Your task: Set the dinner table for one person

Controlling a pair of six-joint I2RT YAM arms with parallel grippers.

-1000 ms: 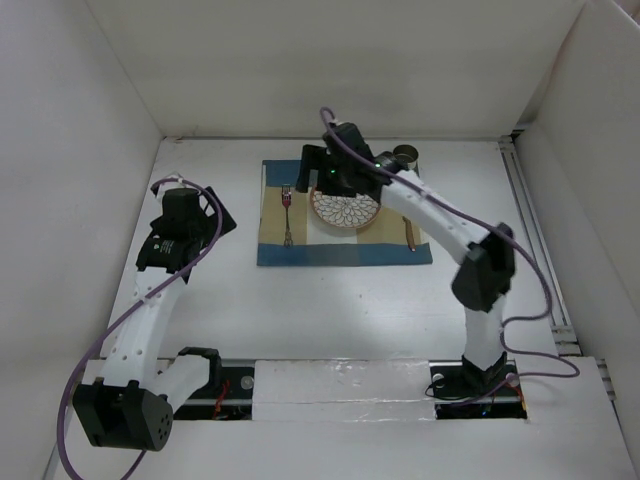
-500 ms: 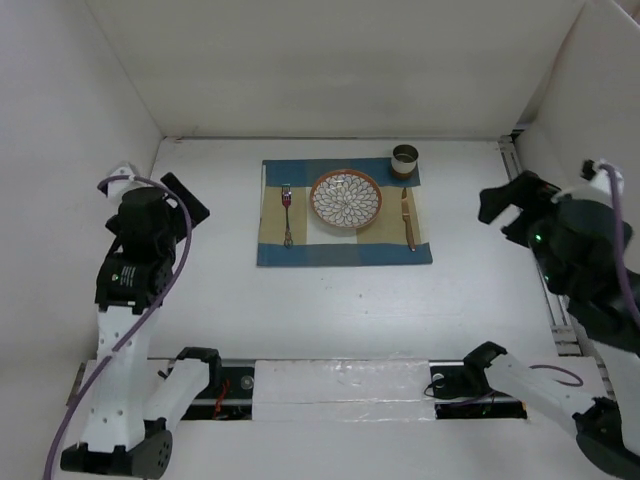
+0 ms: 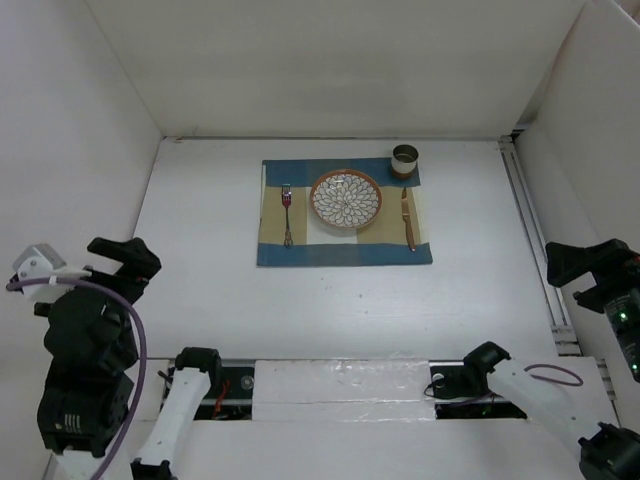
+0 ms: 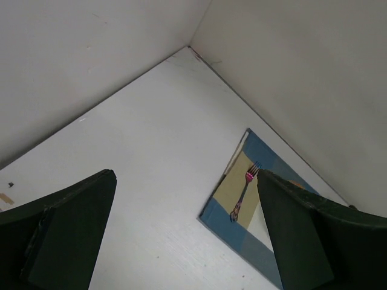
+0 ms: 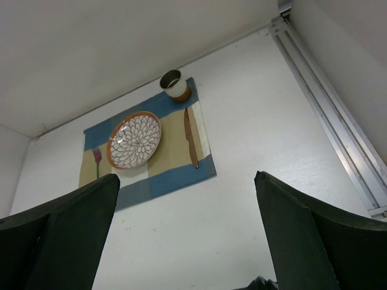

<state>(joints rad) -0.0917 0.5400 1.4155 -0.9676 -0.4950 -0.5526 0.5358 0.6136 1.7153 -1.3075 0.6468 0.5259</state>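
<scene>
On the white dinner table (image 3: 330, 310) lies a blue-and-tan placemat (image 3: 343, 213). On it are a patterned plate (image 3: 346, 198) in the middle, a fork (image 3: 286, 215) to its left, a knife (image 3: 407, 220) to its right and a small cup (image 3: 405, 159) at the far right corner. My left gripper (image 3: 118, 262) is open and empty, raised at the near left. My right gripper (image 3: 585, 272) is open and empty, raised at the near right. The right wrist view shows the plate (image 5: 134, 139), knife (image 5: 190, 138), cup (image 5: 173, 84) and fork (image 5: 97, 162). The left wrist view shows the fork (image 4: 243, 191).
White walls bound the table on the left, back and right. A metal rail (image 3: 530, 235) runs along the table's right side. The arm bases (image 3: 340, 385) sit on a bar at the near edge.
Both arms have pulled back from the placemat toward the near corners and risen. The right gripper left the plate, which now lies uncovered on the mat.
</scene>
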